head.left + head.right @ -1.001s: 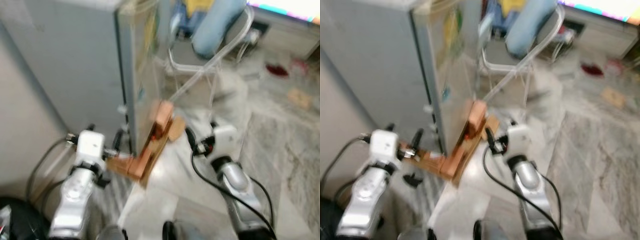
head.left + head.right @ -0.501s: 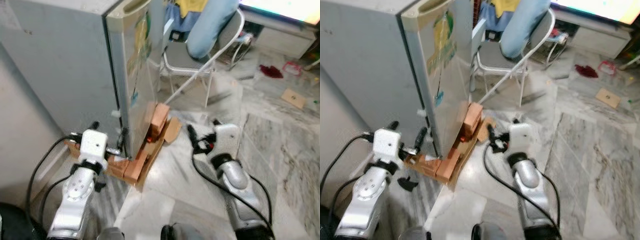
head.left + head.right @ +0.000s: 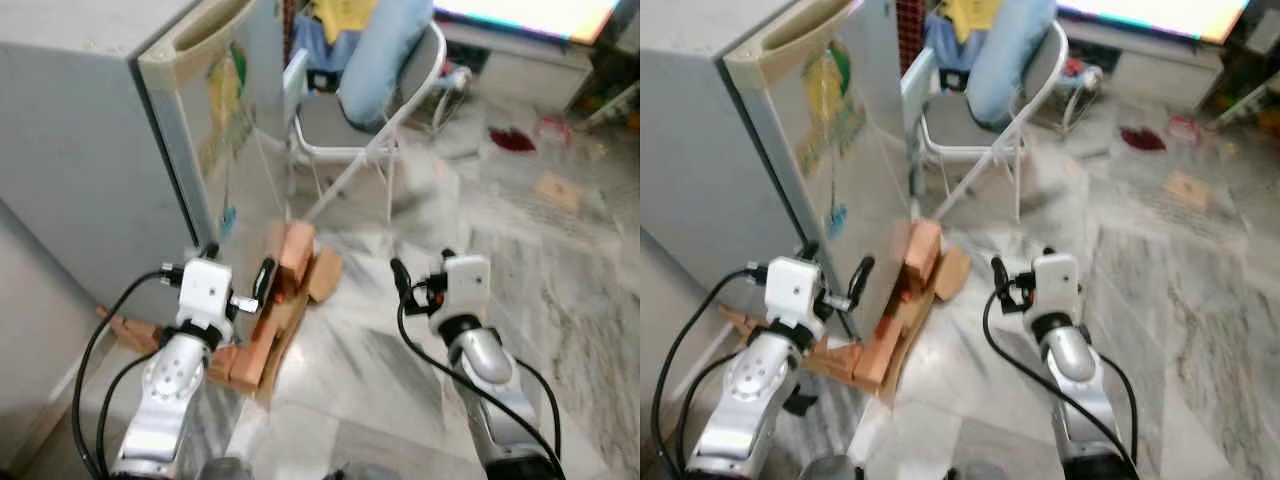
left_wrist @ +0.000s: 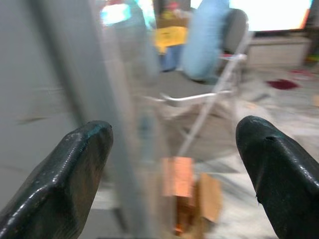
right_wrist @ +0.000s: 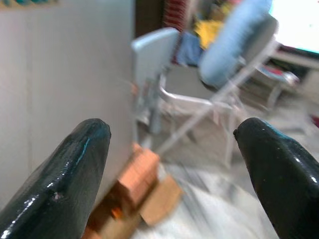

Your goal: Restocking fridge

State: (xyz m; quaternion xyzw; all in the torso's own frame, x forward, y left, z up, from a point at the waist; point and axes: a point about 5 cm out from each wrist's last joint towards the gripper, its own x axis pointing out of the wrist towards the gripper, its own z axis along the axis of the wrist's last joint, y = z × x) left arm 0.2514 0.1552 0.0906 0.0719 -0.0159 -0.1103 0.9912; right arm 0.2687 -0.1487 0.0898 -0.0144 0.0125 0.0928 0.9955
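I'm closing in on the fridge (image 3: 120, 150) at 10 o'clock, door shut and propped on bricks (image 3: 283, 275), left gripper (image 4: 172, 164) and right gripper (image 5: 174, 169) both empty, fingers spread, raised ready for the handle, chair (image 3: 360, 120) at 12.
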